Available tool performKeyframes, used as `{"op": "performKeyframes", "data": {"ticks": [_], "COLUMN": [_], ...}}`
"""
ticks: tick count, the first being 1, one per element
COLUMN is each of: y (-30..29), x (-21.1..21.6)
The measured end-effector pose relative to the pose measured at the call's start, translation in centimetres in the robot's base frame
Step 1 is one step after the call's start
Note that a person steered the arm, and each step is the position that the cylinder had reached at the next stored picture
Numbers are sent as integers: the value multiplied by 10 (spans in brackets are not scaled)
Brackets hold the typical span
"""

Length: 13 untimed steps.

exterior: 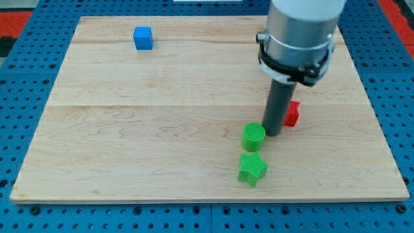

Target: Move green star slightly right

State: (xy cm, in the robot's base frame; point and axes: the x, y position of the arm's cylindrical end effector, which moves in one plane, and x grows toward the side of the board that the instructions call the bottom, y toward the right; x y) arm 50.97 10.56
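Wood board (pixel 162 129) on blue pegboard (pixel 26 71). My tip (pixel 272 133) sits down on the board right of centre, just right of the green cylinder (pixel 253 136), touching or nearly so, can't tell. Red block (pixel 292 114) just right of the rod and a bit farther back, partly hidden, shape unclear. Green star (pixel 252 168) near side, just below the cylinder, close to the board's near edge. Blue cube (pixel 143 37) far left, well apart from the rest.
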Motion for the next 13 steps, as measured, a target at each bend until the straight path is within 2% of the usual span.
{"op": "performKeyframes", "data": {"ticks": [1, 2, 3, 4, 5, 6, 7, 10, 13], "y": [25, 28, 21, -54, -154, -150, -118, -57, -33], "x": [18, 79, 109, 108, 108, 84, 52, 71, 71]}}
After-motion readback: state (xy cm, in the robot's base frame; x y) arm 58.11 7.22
